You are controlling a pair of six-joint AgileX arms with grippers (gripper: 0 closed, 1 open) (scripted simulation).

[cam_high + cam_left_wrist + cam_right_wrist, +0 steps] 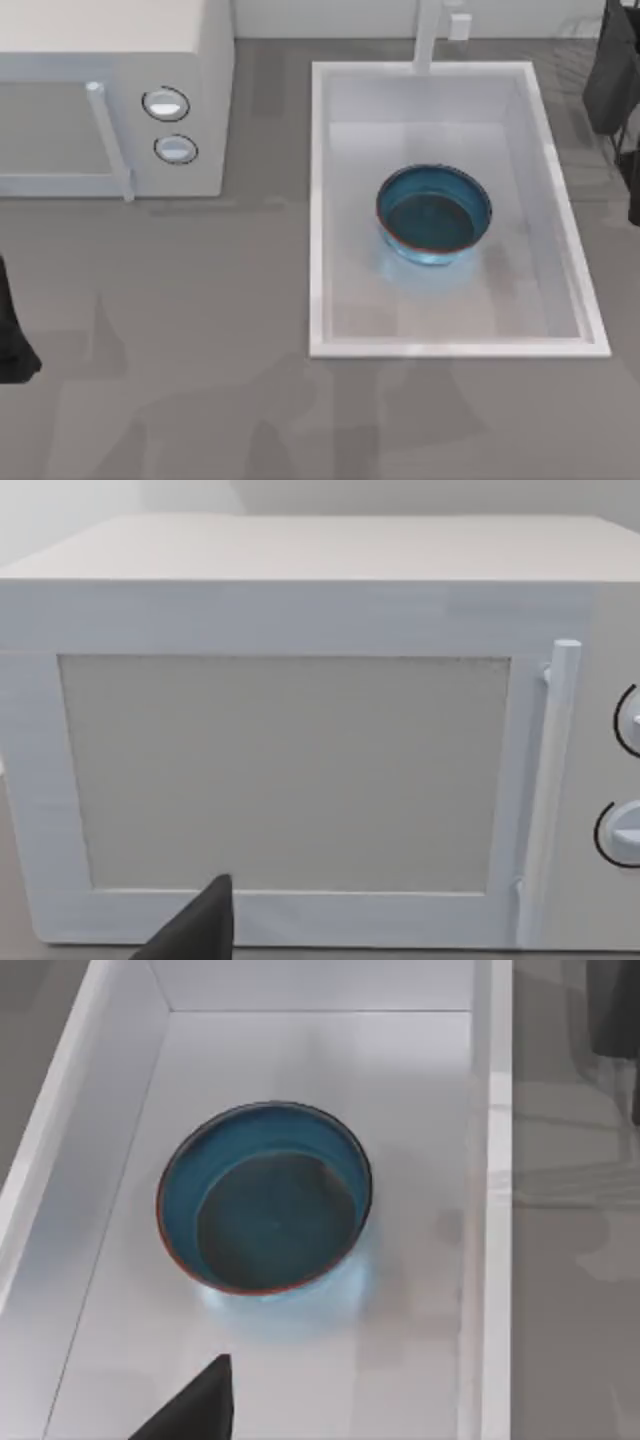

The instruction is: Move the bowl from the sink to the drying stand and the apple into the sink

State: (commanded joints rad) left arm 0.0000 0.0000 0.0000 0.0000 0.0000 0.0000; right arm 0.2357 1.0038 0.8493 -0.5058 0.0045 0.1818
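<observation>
The deep blue bowl [434, 214] with its reddish-brown rim sits upright near the middle of the white sink [318, 200]. In the right wrist view the bowl [265, 1210] lies on the sink floor [420, 1080], with a dark tip of my right gripper [197, 1405] low in front of it and apart from it. My right arm [612, 70] is at the table's far right edge. Thin dark wires of the drying stand [628, 165] show just below it. My left arm [12, 340] is parked at the left edge, and my left gripper [195, 930] faces the microwave door. The apple is out of view.
A white microwave [110, 100] with two round knobs and a bar handle [548, 780] stands at the back left. A pale faucet post [430, 35] rises behind the sink. Grey countertop [200, 350] spreads in front of the microwave and the sink.
</observation>
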